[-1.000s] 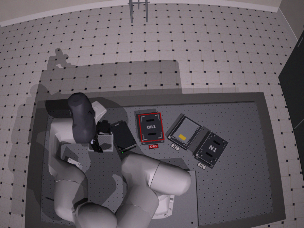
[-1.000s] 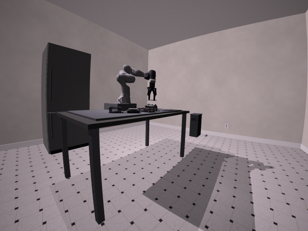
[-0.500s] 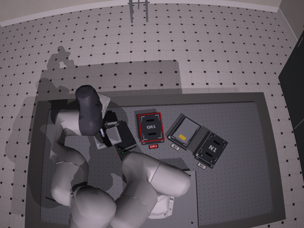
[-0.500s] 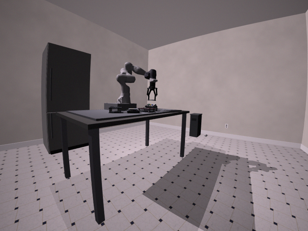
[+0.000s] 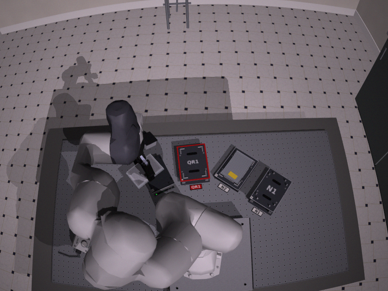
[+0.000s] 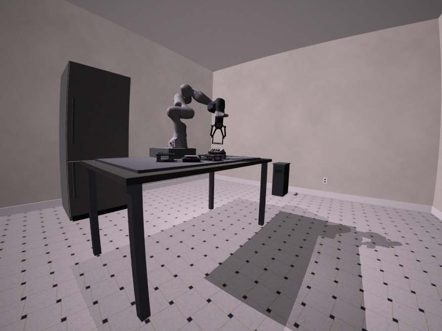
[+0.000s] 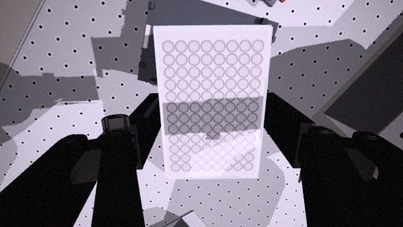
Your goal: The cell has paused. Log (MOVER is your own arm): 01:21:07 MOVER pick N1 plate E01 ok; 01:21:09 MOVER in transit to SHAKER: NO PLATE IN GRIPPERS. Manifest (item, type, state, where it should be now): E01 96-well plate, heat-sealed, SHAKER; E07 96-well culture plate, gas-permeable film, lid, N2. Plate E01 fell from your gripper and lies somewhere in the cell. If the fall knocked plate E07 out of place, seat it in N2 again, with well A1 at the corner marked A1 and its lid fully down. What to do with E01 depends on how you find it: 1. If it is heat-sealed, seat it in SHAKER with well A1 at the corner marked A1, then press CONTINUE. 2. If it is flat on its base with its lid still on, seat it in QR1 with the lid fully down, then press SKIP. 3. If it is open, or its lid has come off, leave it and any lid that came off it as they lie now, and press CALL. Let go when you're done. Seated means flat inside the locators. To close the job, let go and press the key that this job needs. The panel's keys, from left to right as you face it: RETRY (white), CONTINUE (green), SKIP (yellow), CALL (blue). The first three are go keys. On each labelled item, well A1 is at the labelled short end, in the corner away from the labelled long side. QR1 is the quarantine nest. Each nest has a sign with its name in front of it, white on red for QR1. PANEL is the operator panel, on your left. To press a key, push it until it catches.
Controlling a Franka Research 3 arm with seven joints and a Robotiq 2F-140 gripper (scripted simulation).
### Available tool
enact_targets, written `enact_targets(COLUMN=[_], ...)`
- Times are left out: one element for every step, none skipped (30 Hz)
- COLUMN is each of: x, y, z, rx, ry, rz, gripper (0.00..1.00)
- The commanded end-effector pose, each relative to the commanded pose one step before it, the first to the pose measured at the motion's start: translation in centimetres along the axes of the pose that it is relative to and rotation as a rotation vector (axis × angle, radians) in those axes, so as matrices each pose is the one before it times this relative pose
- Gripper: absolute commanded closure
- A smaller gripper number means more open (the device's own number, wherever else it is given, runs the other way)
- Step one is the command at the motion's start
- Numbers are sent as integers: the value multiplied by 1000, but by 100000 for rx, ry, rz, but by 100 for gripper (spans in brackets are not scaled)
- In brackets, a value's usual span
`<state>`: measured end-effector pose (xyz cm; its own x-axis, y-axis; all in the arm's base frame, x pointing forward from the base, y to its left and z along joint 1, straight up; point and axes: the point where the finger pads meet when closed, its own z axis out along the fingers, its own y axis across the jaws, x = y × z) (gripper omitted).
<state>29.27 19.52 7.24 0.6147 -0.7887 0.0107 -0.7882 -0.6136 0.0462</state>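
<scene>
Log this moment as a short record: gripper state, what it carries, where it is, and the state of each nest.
gripper: black two-finger gripper, shut on the plate's long sides
held item: white sealed 96-well plate, level, lifted off the table
position: over the dark shaker platform, left of QR1
QR1 nest: red-bordered dark nest, nothing in it
N2 nest: holds a grey lidded plate with a yellow label
N1 nest: dark nest, nothing in it
operator panel: mostly hidden under the arm

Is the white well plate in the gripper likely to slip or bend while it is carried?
The well plate looks stiff: its edges stay straight. The gripper pinches only its long sides, so it may slip. Probably light.
</scene>
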Motion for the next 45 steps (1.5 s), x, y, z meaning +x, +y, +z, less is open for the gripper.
enact_targets(x=[1193,210,195,184,173,162,151,140,129,119,108,98,89,79,70,62,0,0,54,44,37,31,25,21,16,12,9,7,4,3,2,1,0,0,0,0,0,0,0,1,1,1,1,2,2], y=[-248,82,93,96,97,98,98,97,96,94,91,88,84,80,76,71,0,0,65,62,56,50,44,38,33,27,22,17,13,9,5,3,1,0,0,0,0,0,0,1,1,2,3,3,4], z=[-144,7,7,7,7,6,6,6,6,5,5,5,5,4,4,4,0,0,3,3,3,2,2,2,1,1,1,1,0,0,0,0,0,0,0,0,1,5,12,23,36,51,67,84,102], rx=[1615,-108,-92,-73,-81,-80,-76,-70,-63,-56,-49,-41,-34,-27,-19,-11,0,0,41,-19,53,51,58,69,81,95,109,124,140,156,174,193,213,0,0,628,290,330,271,0,0,0,0,0,0], ry=[187,21,133,-48,-49,-50,-50,-49,-47,-44,-40,-36,-31,-25,-19,-13,0,0,99,119,25,23,29,40,52,66,81,96,111,128,144,162,180,0,0,572,262,274,228,-2,-2,-3,-5,-6,-7], rz=[-23228,-6630,-2656,-2699,-2656,-2632,-2623,-2626,-2639,-2657,-2679,-2701,-2724,-2747,-2769,-2790,0,0,-7406,-2858,-2955,-2930,-2911,-2897,-2890,-2887,-2885,-2883,-2879,-2873,-2865,-2853,-2838,0,0,-7428,-2704,-2739,-2130,-43,-68,-96,-127,-159,-193], gripper=[90,90,90,90,90,90,90,90,90,90,90,90,90,90,90,90,90,90,90,90,90,90,90,90,90,90,90,90,90,90,90,90,90,90,90,90,90,90,90,90,90,90,90,90,90])
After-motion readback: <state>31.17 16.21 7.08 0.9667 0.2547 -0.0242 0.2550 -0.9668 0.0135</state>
